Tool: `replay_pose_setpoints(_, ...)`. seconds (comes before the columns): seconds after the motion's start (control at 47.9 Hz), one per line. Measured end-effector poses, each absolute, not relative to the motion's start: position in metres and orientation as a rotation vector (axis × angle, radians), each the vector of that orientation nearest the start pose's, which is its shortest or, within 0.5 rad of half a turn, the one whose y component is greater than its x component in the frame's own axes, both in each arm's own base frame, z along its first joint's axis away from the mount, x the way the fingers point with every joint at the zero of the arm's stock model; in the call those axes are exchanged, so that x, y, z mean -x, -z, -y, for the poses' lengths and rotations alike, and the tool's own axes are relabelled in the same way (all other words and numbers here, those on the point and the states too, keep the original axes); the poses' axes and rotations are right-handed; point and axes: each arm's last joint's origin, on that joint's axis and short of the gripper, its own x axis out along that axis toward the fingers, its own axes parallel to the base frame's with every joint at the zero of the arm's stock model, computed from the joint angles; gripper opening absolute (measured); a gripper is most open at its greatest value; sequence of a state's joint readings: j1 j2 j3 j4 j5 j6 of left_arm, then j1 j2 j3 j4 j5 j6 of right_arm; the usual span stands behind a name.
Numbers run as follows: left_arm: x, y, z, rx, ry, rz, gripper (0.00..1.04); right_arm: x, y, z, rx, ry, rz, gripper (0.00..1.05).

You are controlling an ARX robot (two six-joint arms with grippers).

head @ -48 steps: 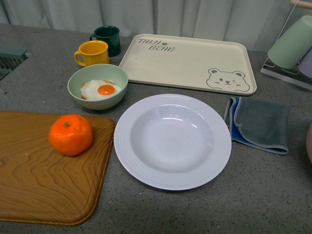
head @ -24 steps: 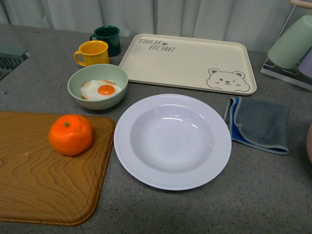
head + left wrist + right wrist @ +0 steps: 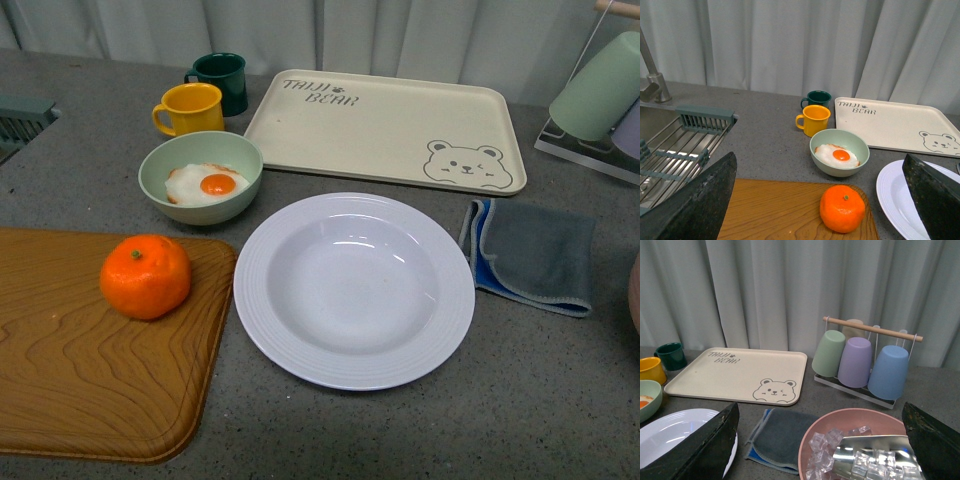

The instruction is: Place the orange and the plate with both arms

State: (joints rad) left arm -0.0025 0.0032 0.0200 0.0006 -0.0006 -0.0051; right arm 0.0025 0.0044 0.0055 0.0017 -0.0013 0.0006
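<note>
The round bright orange mandarin (image 3: 145, 276) rests on the brown wood-grain cutting board (image 3: 90, 380), near its right edge, stem dot up. The large white ribbed-rim deep plate (image 3: 262, 300) lies empty and flat on the grey speckled counter (image 3: 520, 400), just right of the board. The pale green bowl (image 3: 200, 212) holding a fried egg (image 3: 207, 185) stands just behind both.

Neither object is held. The left gripper (image 3: 818, 159) and right gripper (image 3: 821, 406) each have their dark fingers spread wide with nothing between them.

Hazards, as judged from this layout:
- The mandarin is round and free, so an off-centre closing could roll it off the board.
- The plate's rim sits low on the counter, so a finger may push it rather than catch it. That would send it toward the folded grey-and-blue cloth (image 3: 532, 252) or the bowl.
- The two arms would work close together and could interfere.

What each view shows:
- **Front view:** the whole plate and the cream rectangular bear tray (image 3: 385, 125), but no arm.
- **Left wrist view:** a steel sink with a drain rack (image 3: 670, 155), and a large part of the plate.
- **Right wrist view:** a pink bowl (image 3: 850, 415) of ice cubes with a metal scoop (image 3: 875, 452), and a wire rack of upturned pastel cups (image 3: 860, 357). The pink sliver at the right edge of the front view is probably that bowl, though too little shows to be sure.
</note>
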Motion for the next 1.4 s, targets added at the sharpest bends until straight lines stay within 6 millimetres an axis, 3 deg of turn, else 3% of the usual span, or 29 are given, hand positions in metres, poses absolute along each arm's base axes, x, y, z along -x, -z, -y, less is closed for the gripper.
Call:
replay_pose_setpoints(0.439,-0.097,-0.17,0.0,0.005,0.002,0.017,0.98,-0.098,-0.165,0.0,-0.001,-0.004,0.003,0.95)
replay_pose_setpoints(0.543,-0.1,-0.168,-0.003,0.075,-0.021,-0.193,0.98,-0.098,-0.165,0.0,-0.001,-0.004,0.003,0.95)
replay_pose_setpoints(0.648,-0.114,-0.166,-0.007,0.146,-0.077,-0.329,0.98,-0.098,-0.165,0.0,-0.001,-0.004,0.003,0.95)
replay_pose_setpoints(0.94,-0.168,-0.161,0.019,0.167,0.053,-0.452,0.98,-0.098,-0.165,0.0,-0.001,-0.004,0.003,0.95)
replay_pose_setpoints(1.275,-0.233,-0.117,0.044,0.128,0.142,-0.708,0.98,-0.098,-0.165,0.0,-0.001,-0.004,0.003,0.95)
replay_pose_setpoints(1.4,-0.249,-0.107,0.052,0.115,0.158,-0.756,0.98,-0.098,-0.165,0.0,-0.001,-0.004,0.003,0.95)
